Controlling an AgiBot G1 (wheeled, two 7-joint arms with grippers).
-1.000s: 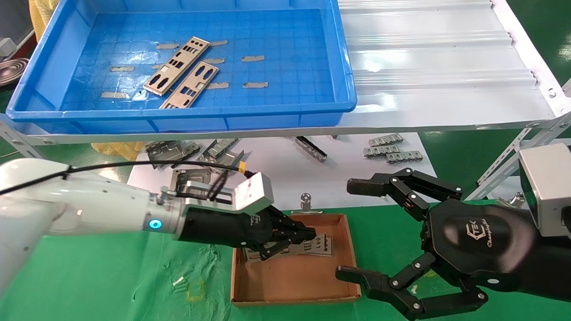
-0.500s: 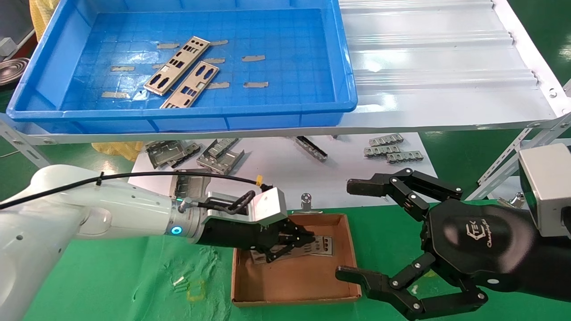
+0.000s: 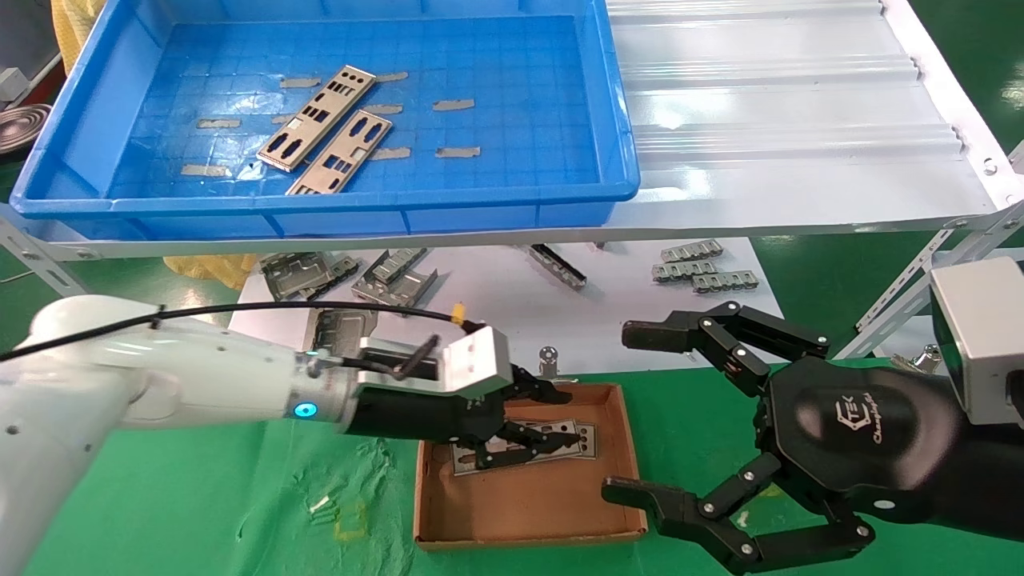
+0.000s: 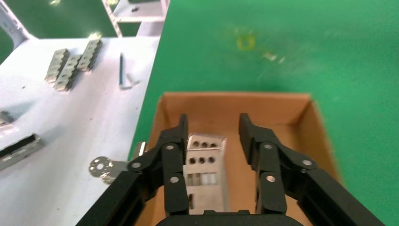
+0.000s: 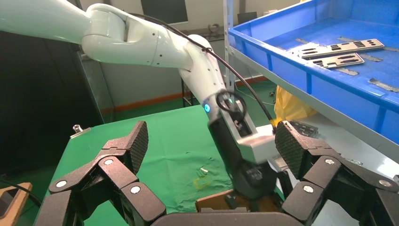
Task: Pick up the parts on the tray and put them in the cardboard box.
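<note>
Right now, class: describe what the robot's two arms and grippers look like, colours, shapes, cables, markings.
The left arm is glossy white with a glowing blue ring, a thin black cable and a silver wrist block. Its left gripper is black with linked, riveted fingers. The right gripper is likewise black, with a grey logo on its palm and a silver block behind.

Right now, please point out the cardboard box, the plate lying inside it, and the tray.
cardboard box (image 3: 528, 512), head view, bare part of the floor.
plate (image 4: 205, 162), left wrist view, punched middle.
tray (image 3: 512, 96), head view, gridded floor.

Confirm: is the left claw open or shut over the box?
Open. The left claw has its fingers spread apart, and the plate lies flat between them in the cardboard box.
</note>
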